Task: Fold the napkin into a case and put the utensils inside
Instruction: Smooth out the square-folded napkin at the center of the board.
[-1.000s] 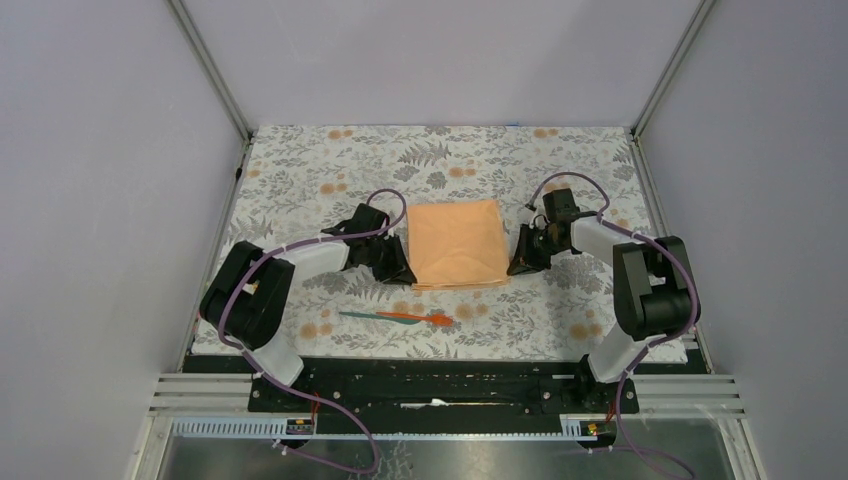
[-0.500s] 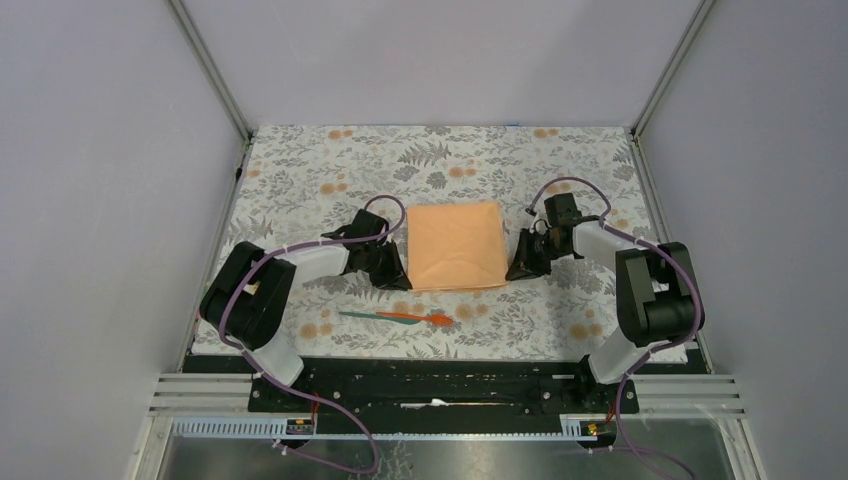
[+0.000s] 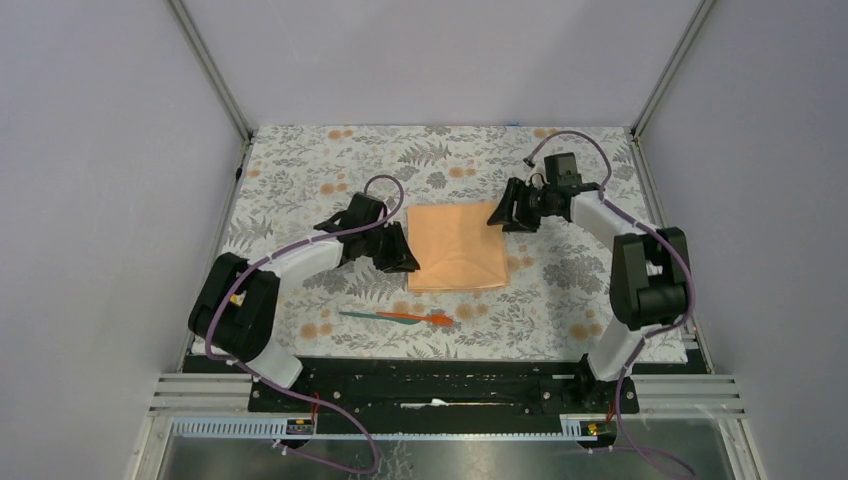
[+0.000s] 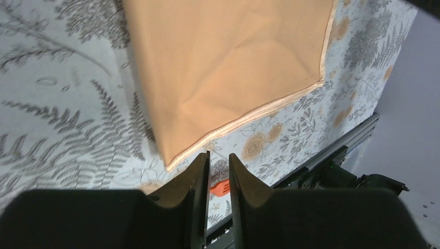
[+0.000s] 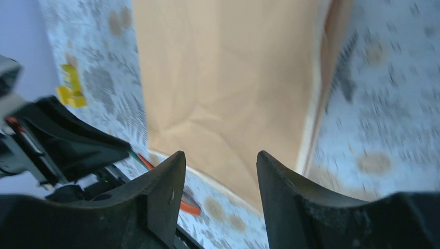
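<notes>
**Cell status: napkin flat, utensils outside it**

The utensils (image 3: 395,317) are found nearest the bases on the tablecloth (image 3: 300,180), lying together with their long axis left to right. The teal piece extends left and the orange-red piece right. They are apart from the cloth.

The left arm is bent low and reaches in towards the centre. The left gripper (image 3: 405,262) (image 4: 218,155) is held just off the near-left corner of the napkin (image 3: 457,247). Its fingers are drawn nearly together, a narrow slit is left between them, and nothing is gripped.

The napkin is laid flat mid-table, roughly square, its layered edge facing the bases.

The right arm is stretched farther and turned inward. The right gripper (image 3: 500,215) (image 5: 220,155) is placed at the far-right corner, fingers spread wide, with no cloth seen between them.
</notes>
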`<state>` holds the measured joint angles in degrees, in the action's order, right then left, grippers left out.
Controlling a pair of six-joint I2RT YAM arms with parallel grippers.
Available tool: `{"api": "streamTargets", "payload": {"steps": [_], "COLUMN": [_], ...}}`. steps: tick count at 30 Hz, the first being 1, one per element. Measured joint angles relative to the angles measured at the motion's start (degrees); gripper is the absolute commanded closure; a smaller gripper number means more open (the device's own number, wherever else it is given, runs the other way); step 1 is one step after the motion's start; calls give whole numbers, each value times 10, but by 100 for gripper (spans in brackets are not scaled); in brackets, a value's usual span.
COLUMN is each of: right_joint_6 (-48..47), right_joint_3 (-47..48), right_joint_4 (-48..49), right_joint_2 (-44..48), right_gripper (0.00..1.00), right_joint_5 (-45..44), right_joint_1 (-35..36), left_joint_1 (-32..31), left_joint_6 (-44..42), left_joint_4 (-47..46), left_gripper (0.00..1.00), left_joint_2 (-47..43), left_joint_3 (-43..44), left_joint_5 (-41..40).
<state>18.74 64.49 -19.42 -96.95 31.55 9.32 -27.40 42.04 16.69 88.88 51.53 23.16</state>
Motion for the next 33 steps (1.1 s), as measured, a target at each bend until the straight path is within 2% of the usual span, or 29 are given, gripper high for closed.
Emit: {"api": "streamTargets", "payload": {"steps": [3, 8, 14, 17, 21, 23, 25, 29, 33], "right_joint_6": [32, 73, 87, 87, 90, 90, 90, 97, 140], "right_joint_3": [38, 95, 167, 180, 180, 180, 180, 184, 181], "right_joint_4": [64, 125, 148, 157, 150, 141, 136, 142, 201], "right_joint_2": [-67, -199, -276, -286, -281, -270, -251, -213, -212], "right_gripper": [38, 37, 37, 37, 34, 33, 32, 32, 32], "right_joint_5": [41, 75, 99, 100, 101, 97, 96, 104, 128], "right_joint_1": [0, -2, -18, -34, -40, -34, -19, 42, 119], "left_joint_1": [-2, -4, -4, -4, -4, -4, -4, -4, -4], "left_joint_6": [11, 14, 13, 12, 7, 3, 5, 8, 15], "left_joint_4": [-33, -58, -76, -85, -84, -73, -61, -61, -77], "left_gripper": [82, 84, 85, 83, 69, 65, 66, 76, 82], "left_joint_2": [26, 76, 91, 91, 85, 70, 48, 15, 21], "left_joint_3": [1, -7, -37, -40, -40, -40, -39, -30, -29], "left_joint_5": [22, 25, 21, 21, 23, 25, 30, 37, 41]}}
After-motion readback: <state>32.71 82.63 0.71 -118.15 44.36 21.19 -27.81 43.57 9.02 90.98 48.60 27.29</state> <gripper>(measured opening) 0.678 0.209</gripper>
